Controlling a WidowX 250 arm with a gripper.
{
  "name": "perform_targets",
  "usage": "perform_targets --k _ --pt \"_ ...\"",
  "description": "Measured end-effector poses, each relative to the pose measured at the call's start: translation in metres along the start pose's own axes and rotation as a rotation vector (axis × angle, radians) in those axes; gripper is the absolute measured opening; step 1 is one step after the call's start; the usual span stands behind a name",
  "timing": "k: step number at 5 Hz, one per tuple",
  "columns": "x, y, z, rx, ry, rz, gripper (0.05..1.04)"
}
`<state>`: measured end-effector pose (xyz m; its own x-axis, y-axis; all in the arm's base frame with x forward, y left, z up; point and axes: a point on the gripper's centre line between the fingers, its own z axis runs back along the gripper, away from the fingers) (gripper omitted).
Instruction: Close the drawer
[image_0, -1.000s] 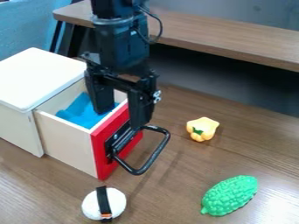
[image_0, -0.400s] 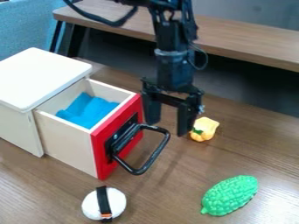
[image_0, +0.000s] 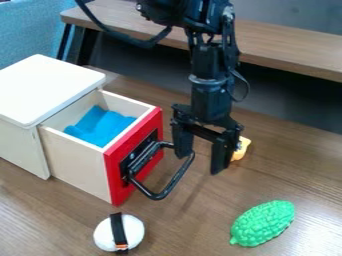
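Note:
My gripper (image_0: 198, 164) hangs open just right of the drawer's red front, its two fingers spread apart and pointing down. The left finger is in front of the black handle (image_0: 175, 181) and overlaps its upper part; whether they touch, I cannot tell. The drawer (image_0: 75, 162) stands pulled out of the wooden box with the white top (image_0: 45, 89). A blue cloth (image_0: 100, 126) lies inside it.
A yellow toy (image_0: 241, 149) sits partly hidden behind the gripper's right finger. On the table (image_0: 200, 230), a green bumpy toy (image_0: 262, 223) lies at lower right and a white ball with a black band (image_0: 131, 231) before the drawer. A bench (image_0: 280, 48) runs behind.
From above the drawer, the gripper has moved right past the red front, then slightly lower and nearer the camera. It now covers most of the yellow toy. The drawer has not moved.

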<state>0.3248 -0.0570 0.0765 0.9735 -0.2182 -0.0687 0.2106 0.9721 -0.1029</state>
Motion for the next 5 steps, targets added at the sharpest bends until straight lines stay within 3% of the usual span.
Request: perform_targets --k 2,5 --pt "-0.011 0.003 -0.003 0.033 0.009 0.019 0.999" --pt "-0.018 0.046 -0.003 0.059 0.001 0.112 0.999"
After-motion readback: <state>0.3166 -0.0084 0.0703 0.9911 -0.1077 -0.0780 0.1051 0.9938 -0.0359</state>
